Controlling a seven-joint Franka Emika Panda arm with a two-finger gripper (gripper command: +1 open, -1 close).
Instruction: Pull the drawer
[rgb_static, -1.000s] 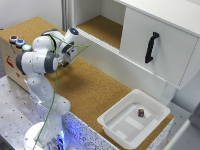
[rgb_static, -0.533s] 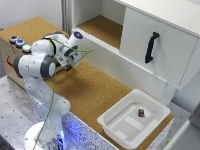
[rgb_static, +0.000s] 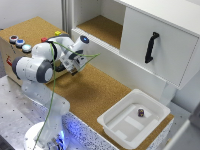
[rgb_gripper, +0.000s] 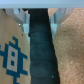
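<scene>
End effector (rgb_static: 73, 70) by wooden box (rgb_static: 10, 50), finger spacing unclear, grainy cork surface (rgb_static: 100, 90)

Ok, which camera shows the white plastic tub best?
The exterior view. There the white plastic tub shows whole, sitting on the cork table with a small dark thing inside it. The wrist view shows none of the tub.

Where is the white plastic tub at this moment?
In the exterior view the white plastic tub sits low on the exterior view's right, on the cork surface, below the white cabinet door with the black handle.
</scene>
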